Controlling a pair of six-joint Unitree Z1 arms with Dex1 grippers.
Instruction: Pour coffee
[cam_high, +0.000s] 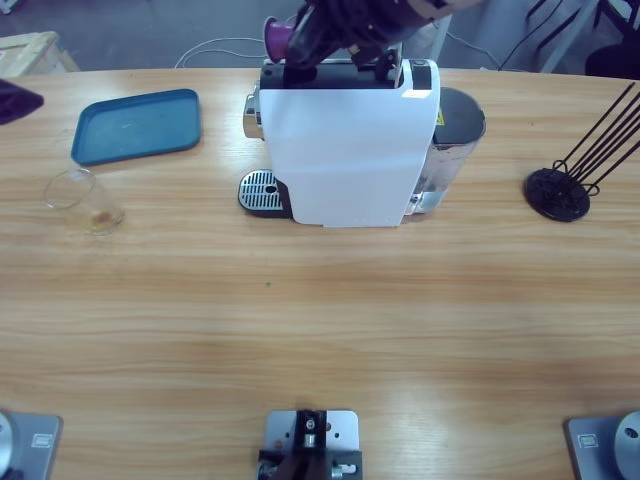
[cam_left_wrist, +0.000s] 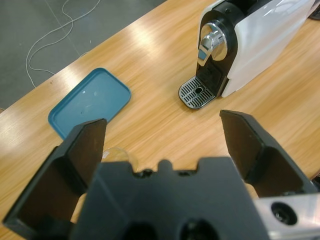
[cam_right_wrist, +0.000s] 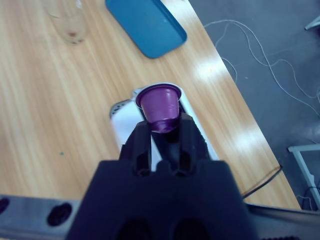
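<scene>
My right gripper (cam_right_wrist: 162, 127) is shut on a small purple capsule (cam_right_wrist: 160, 106), holding it just above the top of the white coffee machine (cam_high: 345, 150). The high view shows that gripper (cam_high: 292, 48) coming down from the top edge with the capsule (cam_high: 276, 35) at the machine's back left. A small clear glass (cam_high: 85, 200) stands on the table at the far left with a trace of brown coffee (cam_high: 100, 216) at its bottom. My left gripper (cam_left_wrist: 165, 135) hangs open above the table, with the glass's rim (cam_left_wrist: 118, 152) just past its body.
A blue tray (cam_high: 137, 125) lies behind the glass at the back left. The machine's drip grate (cam_high: 260, 190) and spout (cam_left_wrist: 210, 45) face left. A black wire capsule rack (cam_high: 562, 190) stands at the right. A white cable runs over the floor beyond the table.
</scene>
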